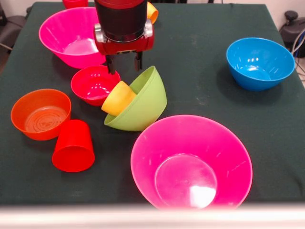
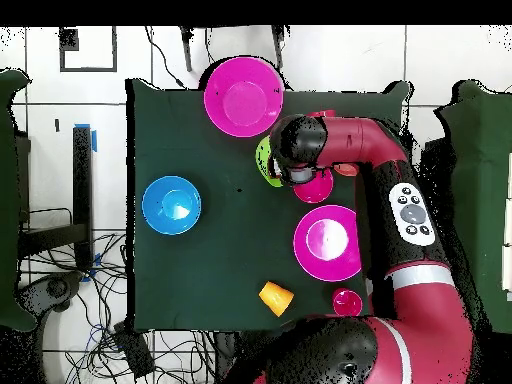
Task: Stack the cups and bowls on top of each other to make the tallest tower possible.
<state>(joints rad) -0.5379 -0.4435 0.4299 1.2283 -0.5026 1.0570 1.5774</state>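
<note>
My gripper [image 1: 124,63] is open and empty, and hangs just above the gap between the small red bowl [image 1: 94,85] and the lime-green bowl [image 1: 143,104]. The green bowl lies tipped on its side, mouth towards the red bowl. The yellow cup [image 1: 119,98] lies on its side in it, leaning on the red bowl's rim. The translucent orange bowl [image 1: 40,114] and a red cup [image 1: 73,146] lying on its side are at the near left. In the overhead view the arm's wrist [image 2: 296,142] hides the gripper; the green bowl [image 2: 263,160] shows only as a sliver.
One large pink bowl [image 1: 190,162] stands at the near edge, another [image 1: 71,36] at the far left. The blue bowl [image 1: 259,62] stands at the right. An orange cup [image 1: 152,12] lies behind the arm, and a red cup's edge [image 1: 75,3] shows at the far side.
</note>
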